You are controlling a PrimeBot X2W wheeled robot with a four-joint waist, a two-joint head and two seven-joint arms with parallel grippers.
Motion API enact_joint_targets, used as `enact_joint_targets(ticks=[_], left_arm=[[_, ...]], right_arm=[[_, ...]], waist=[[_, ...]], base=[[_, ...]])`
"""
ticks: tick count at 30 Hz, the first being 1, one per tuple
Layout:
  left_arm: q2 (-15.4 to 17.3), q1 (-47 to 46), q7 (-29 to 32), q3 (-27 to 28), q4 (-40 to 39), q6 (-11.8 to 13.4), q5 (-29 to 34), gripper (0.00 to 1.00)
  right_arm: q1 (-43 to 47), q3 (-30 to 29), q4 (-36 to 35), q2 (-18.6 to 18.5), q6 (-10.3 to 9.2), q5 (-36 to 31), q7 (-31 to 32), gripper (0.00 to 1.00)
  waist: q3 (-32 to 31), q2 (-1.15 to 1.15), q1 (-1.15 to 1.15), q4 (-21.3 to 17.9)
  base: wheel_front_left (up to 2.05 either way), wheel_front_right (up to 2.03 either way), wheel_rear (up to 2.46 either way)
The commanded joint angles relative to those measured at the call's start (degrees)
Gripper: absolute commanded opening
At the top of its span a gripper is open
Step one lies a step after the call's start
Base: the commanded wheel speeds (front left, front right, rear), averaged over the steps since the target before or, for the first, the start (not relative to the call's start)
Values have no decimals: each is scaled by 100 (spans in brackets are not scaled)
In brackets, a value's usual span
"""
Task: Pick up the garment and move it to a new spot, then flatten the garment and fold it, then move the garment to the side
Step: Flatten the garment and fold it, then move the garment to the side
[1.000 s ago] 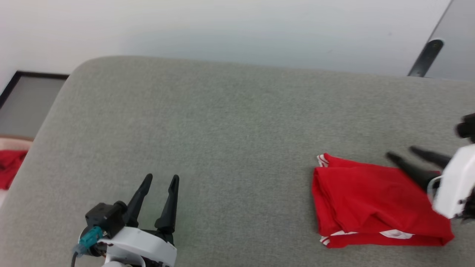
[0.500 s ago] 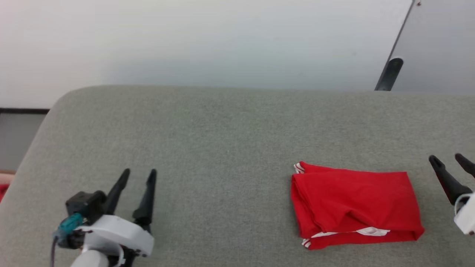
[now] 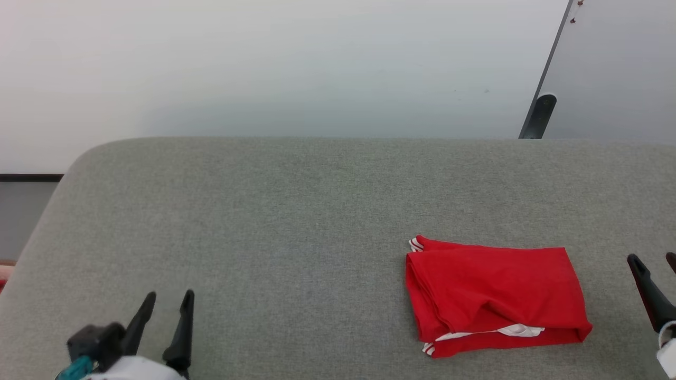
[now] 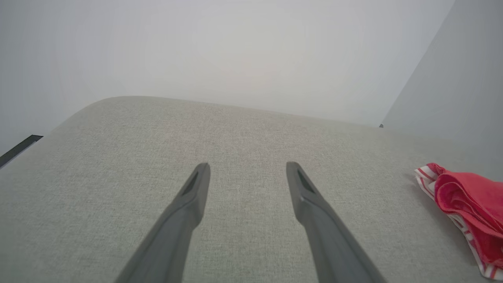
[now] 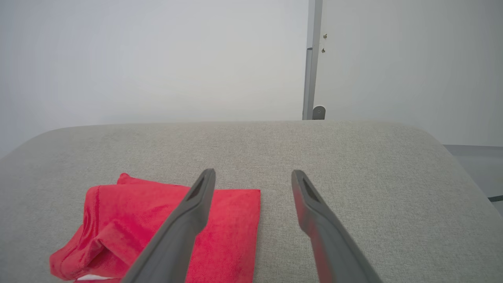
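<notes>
The garment (image 3: pixel 494 295) is a bright red folded bundle with white striped trim, lying flat on the right part of the grey cushioned surface (image 3: pixel 296 211). It also shows at the right edge of the left wrist view as garment (image 4: pixel 469 200) and at lower left of the right wrist view as garment (image 5: pixel 129 232). My left gripper (image 3: pixel 169 296) stands open at the lower left, far from the cloth, nothing between its fingers (image 4: pixel 192 196). My right gripper (image 3: pixel 654 258) is open at the right edge, just right of the garment and apart from it, holding nothing.
A pale wall (image 3: pixel 264 63) rises behind the grey surface. A grey panel with a dark post (image 3: pixel 538 113) stands at the back right. The surface's rounded left corner (image 3: pixel 79 158) drops off to a darker floor strip.
My right gripper has drawn back from over the garment to the right edge. The left gripper sits lower in the picture. The head camera has shifted, so the garment appears further left.
</notes>
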Motion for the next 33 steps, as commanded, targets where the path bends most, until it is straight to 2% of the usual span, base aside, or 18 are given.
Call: enact_joint_targets(ticks=[1,12,33], left_arm=[[30,139,-16,42,-91,75,33,100],[135,676,42,144,-753,396,37,100],[146,709,197,56,-1113,550,-4,100]], right_arm=[[112,-85,-49,31,2,-76,-55,100],[524,-503,-351,148,2,-63,69,100],[550,-613,-526,292,2,-12,307,100]], waist=[[0,0,0,6],[-12,0,0,70],[7,0,0,144]], base=[[0,0,0],[0,0,0],[0,0,0]])
